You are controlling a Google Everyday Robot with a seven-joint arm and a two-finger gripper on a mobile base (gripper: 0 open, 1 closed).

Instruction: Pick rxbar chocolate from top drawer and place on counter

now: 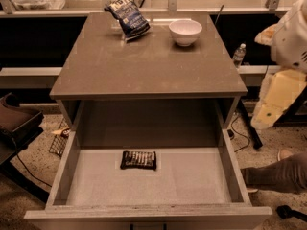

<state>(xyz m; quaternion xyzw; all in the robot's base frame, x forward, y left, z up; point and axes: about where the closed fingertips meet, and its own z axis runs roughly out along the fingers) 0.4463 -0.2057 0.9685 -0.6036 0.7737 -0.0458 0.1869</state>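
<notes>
The rxbar chocolate lies flat in its dark wrapper on the pale floor of the open top drawer, a little left of the middle. The grey-brown counter is above it. My gripper hangs on the white and pale yellow arm at the right edge of the view. It is beside the cabinet's right side, outside the drawer and well apart from the bar. It holds nothing that I can see.
A dark blue chip bag and a white bowl stand at the back of the counter. A water bottle is on a ledge to the right. A dark chair is at the left and a person's leg at the lower right.
</notes>
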